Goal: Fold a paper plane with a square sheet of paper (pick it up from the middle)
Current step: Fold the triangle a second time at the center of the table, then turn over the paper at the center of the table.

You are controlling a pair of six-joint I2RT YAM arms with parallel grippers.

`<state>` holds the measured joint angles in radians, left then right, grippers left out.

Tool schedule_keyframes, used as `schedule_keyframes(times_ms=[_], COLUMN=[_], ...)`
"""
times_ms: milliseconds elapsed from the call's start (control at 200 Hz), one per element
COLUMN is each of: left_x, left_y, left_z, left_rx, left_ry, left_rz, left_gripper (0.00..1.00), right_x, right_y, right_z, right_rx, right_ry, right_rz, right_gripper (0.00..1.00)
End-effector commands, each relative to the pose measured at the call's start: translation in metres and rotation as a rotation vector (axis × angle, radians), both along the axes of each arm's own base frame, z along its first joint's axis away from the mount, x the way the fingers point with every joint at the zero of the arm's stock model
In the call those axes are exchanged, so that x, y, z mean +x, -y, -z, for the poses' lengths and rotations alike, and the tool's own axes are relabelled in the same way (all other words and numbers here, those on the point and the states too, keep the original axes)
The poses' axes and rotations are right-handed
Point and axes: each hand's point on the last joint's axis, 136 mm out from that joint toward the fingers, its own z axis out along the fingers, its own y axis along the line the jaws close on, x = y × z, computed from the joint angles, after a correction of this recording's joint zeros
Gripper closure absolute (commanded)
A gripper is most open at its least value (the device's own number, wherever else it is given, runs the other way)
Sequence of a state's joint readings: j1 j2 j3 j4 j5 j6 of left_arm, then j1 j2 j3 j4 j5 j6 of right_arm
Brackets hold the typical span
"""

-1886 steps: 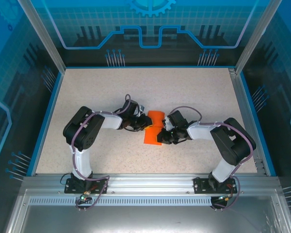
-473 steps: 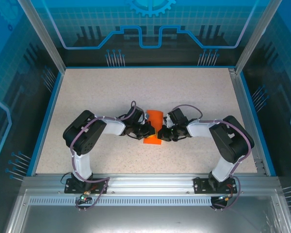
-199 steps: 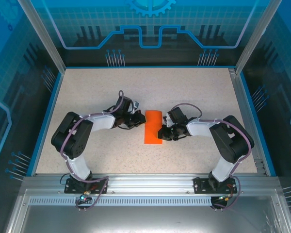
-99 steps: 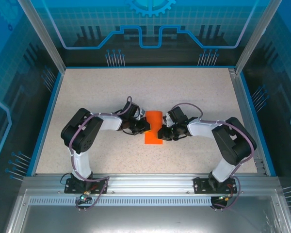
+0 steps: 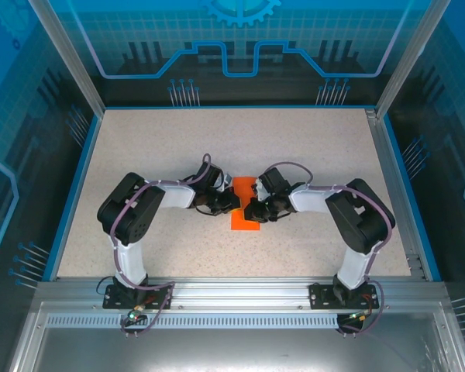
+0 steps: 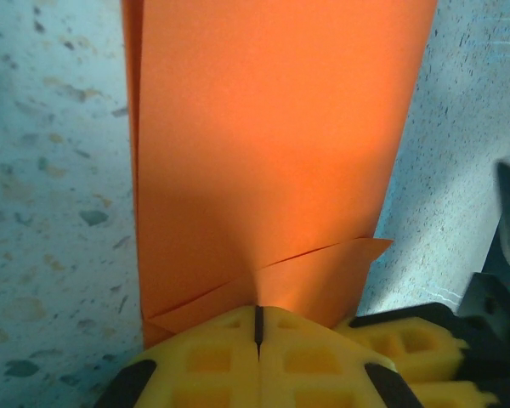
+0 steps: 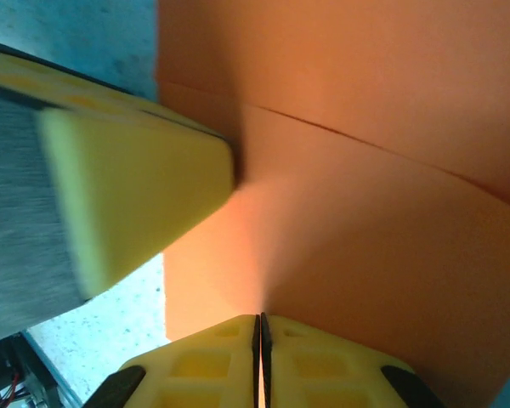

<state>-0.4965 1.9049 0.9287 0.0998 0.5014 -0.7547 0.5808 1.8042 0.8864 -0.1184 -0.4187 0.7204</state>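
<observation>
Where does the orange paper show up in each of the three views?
Top external: orange paper in the middle of the speckled tabletop.
Left wrist: orange paper in the upper centre, reaching the top edge.
Right wrist: orange paper across the centre and right.
Shared landmark: speckled tabletop.

No words, numbers or brand marks could be read anywhere. The one sign was a light-blue gear emblem (image 5: 242, 9) at the top of the back panel (image 5: 310, 46), with circuit-like lines drawn beneath it, and it carried no lettering. The paper (image 6: 272, 153) was plain orange on every face in view.
</observation>
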Motion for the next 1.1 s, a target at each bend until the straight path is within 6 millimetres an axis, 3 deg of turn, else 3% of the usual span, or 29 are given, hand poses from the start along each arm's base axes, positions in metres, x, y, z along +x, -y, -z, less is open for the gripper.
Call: schedule_keyframes(times_ms=[0, 390, 695, 920, 1095], left_x=[-0.004, -0.001, -0.001, 0.002, 0.003], left_y=[-0.007, -0.018, -0.019, -0.010, -0.008], left_z=[0.014, 0.026, 0.024, 0.003, -0.003], left_rx=[0.055, 0.083, 0.079, 0.018, 0.013], left_ry=[-0.028, -0.056, -0.047, 0.000, 0.006], left_rz=[0.003, -0.031, -0.031, -0.004, 0.006], left_gripper=[1.00, 1.00, 1.00, 1.00, 1.00], right_x=[-0.011, -0.035, -0.056, -0.018, 0.013], right_y=[0.006, 0.028, 0.057, 0.075, 0.054], right_z=[0.010, 0.001, 0.002, -0.023, -0.031], right_rx=[-0.031, 0.015, 0.000, 0.000, 0.106], right_ry=[-0.035, -0.042, -0.065, 0.030, 0.026], right_rz=[-0.012, 0.009, 0.045, 0.189, 0.217], right_gripper=[0.88, 0.84, 0.83, 0.70, 0.68])
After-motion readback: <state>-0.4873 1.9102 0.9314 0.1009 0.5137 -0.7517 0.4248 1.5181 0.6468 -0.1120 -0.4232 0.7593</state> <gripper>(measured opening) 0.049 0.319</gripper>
